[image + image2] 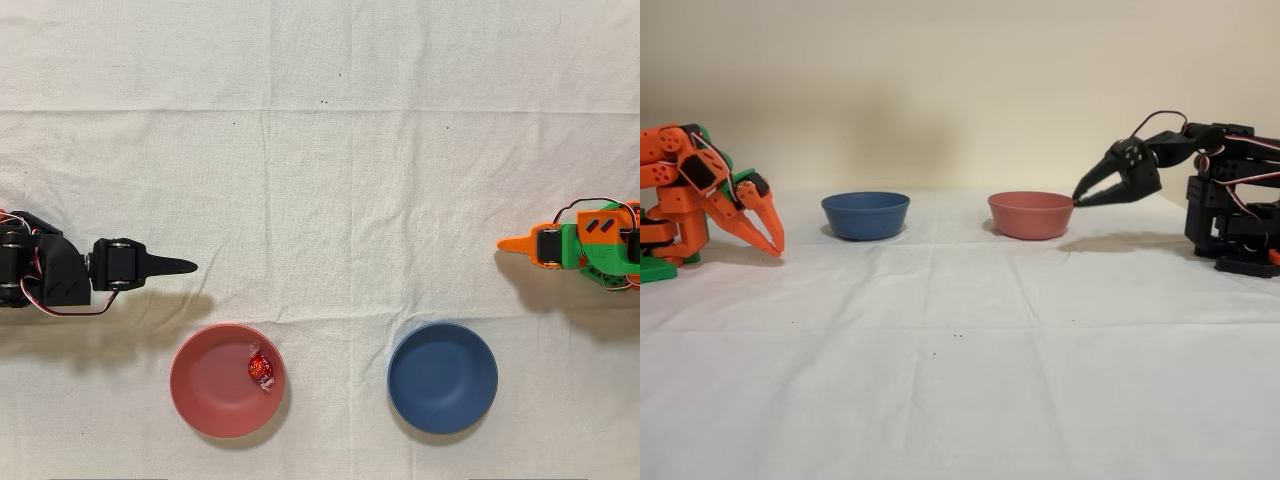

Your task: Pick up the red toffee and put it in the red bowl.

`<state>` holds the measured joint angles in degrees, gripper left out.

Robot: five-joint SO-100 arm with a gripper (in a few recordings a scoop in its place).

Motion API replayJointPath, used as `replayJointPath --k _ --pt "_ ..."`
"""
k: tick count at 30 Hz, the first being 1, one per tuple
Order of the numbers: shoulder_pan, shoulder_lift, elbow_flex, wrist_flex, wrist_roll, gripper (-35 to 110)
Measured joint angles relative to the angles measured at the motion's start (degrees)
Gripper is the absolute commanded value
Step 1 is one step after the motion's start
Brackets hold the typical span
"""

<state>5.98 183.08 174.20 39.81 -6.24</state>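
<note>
The shiny red foil toffee (261, 369) lies inside the matte salmon-red plastic bowl (205, 385). The black arm's end effector (180, 266), clenched and empty, hangs just beyond the bowl's rim in the overhead view.

A white cloth (320, 180) covers the tabletop. It has soft fold lines and a few tiny dark specks. A dark blue bowl (442, 377) sits on the cloth, near the bottom edge in the overhead view. It is round, with nothing inside it. An orange arm (700, 195) sits idle at the left of the fixed view, near the blue bowl. Behind is a plain pale wall (960, 80).
</note>
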Motion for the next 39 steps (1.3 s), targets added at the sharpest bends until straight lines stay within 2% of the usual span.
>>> replayJointPath --k 11,39 --pt "-2.64 0.35 0.09 9.76 -0.53 1" --pt "-2.81 0.44 0.09 10.11 -0.88 1"
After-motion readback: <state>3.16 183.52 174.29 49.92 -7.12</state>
